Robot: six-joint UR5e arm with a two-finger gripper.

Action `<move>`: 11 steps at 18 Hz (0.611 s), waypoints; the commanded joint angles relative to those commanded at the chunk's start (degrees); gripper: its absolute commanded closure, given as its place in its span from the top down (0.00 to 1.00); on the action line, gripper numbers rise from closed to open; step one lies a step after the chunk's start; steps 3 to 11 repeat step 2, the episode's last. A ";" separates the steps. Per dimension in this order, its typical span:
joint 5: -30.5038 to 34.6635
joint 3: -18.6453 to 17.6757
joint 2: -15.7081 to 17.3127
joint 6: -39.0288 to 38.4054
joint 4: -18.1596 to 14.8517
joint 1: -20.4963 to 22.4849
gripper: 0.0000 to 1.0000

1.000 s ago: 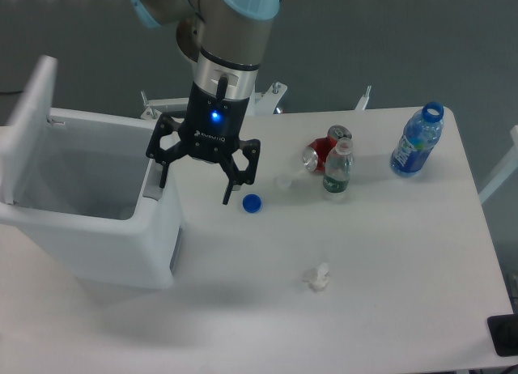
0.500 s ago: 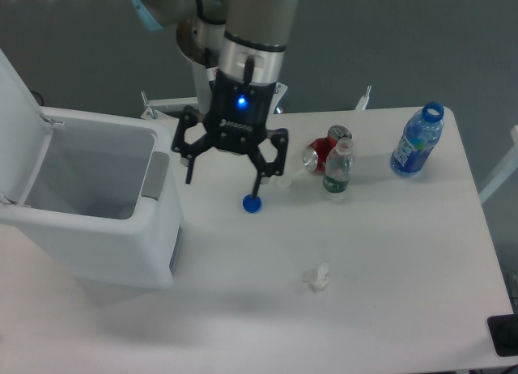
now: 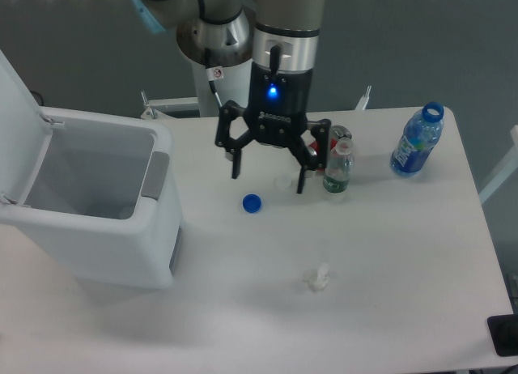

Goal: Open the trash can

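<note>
1. Even, bright overhead light falls on the white table (image 3: 388, 261).
2. Shadows are soft and faint, darkest beside the trash can (image 3: 97, 204).
3. A blue lamp glows on the gripper (image 3: 268, 176).
4. Focus is slightly soft throughout.

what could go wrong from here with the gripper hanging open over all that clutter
The open gripper hangs well above the small clear bottle and red can; a sideways move lower down could topple them. The trash can lid stands upright, so a swing back left might knock it shut.
</note>
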 joint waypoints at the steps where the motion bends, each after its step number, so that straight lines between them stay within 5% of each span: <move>1: 0.70 0.00 0.00 0.88 -0.09 0.00 1.00; 11: 0.89 -0.09 0.00 1.32 -0.09 0.00 1.00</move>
